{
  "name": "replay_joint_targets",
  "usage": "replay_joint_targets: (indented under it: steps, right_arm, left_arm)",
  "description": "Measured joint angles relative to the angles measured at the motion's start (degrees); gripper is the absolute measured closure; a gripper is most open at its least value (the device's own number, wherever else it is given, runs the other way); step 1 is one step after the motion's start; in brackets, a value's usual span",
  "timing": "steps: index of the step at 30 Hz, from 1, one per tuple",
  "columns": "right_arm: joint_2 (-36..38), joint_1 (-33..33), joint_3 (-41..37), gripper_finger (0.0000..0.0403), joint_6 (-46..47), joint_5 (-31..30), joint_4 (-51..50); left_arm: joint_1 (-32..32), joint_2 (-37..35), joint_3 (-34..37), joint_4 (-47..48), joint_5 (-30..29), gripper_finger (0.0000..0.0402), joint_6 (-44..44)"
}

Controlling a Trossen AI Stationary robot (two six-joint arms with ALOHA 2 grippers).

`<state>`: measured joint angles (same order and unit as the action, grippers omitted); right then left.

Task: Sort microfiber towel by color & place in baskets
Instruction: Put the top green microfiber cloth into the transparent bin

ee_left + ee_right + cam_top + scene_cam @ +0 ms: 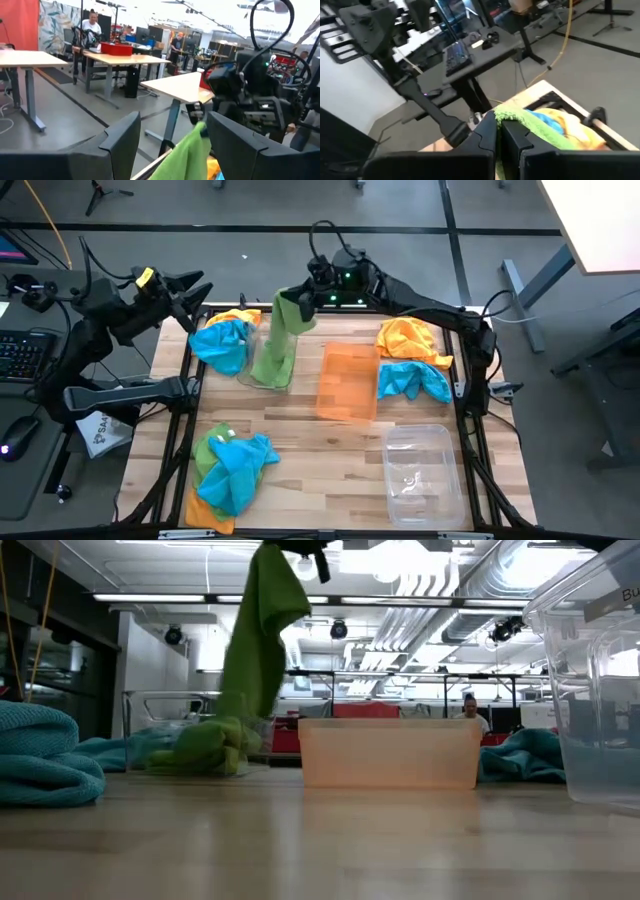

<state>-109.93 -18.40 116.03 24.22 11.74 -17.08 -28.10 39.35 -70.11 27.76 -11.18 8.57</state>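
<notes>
A lime green towel (pixel 280 330) hangs over a clear basket (pixel 262 370); an orange basket (pixel 347 380) and second clear basket (pixel 425 472) sit empty beside mixed towel piles (pixel 232 470).

Bare tabletop (pixel 300 455) lay open along the middle of the near edge, between the towel pile (pixel 232 468) at the near left corner and the clear basket (pixel 424 470) at the near right. Far half crowded: green towel (pixel 281 330) hung from right gripper (pixel 297 297) into a clear basket (pixel 165 710), orange basket (pixel 348 380) just beside, towel heaps (pixel 412 355) at right edge.
</notes>
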Motion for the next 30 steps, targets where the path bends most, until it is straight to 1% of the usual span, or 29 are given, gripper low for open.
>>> replay_joint_targets:
  steps: [3, 12, 15, 18, 20, 21, 23, 25, 27, 30]
  right_arm:
    - [-1.7, 0.9, -0.5, 0.0403, 1.3, 0.7, 3.2]
    - [-10.8, 4.6, -0.6, 0.0403, 5.5, 5.3, 14.4]
    - [-13.8, 5.0, -0.6, 0.0403, 4.3, 4.2, 14.3]
    - [-16.1, 5.0, -0.6, 0.0403, 2.9, 0.7, 12.2]
    - [-17.6, 4.9, -0.6, 0.0401, 4.1, -1.7, 9.7]
    - [-18.3, 4.8, -0.6, 0.0397, 4.4, -1.9, 8.8]
    - [-19.3, 4.5, -0.7, 0.038, 2.6, -0.3, 5.7]
    - [-19.6, 4.4, -0.7, 0.0352, -0.4, 1.3, 3.1]
    - [-19.6, 4.4, -0.7, 0.0314, -3.6, 1.0, 0.1]
    - [-19.2, 4.5, -0.7, 0.0244, -8.0, -2.1, -3.7]
  left_arm:
    - [0.0, 0.0, 0.0, -1.3, 0.0, 0.0186, -0.3]
    - [0.0, 0.0, 0.0, -2.0, -0.1, 0.0186, -0.3]
    - [0.0, 0.0, 0.0, -2.0, -0.1, 0.0186, 0.0]
    - [0.0, 0.0, 0.0, -2.0, -0.1, 0.0186, 1.0]
    - [0.0, 0.0, 0.0, -2.0, -0.1, 0.0186, 1.3]
    - [0.0, 0.0, 0.0, -2.0, -0.1, 0.0186, 1.3]
    - [0.0, 0.0, 0.0, -2.0, -0.1, 0.0186, 1.3]
    - [0.0, 0.0, 0.0, -2.0, 0.3, 0.0186, 1.3]
    - [0.0, 0.0, 0.0, -2.0, 0.4, 0.0186, 1.3]
    - [0.0, 0.0, 0.0, -2.0, 0.5, 0.0186, 1.3]
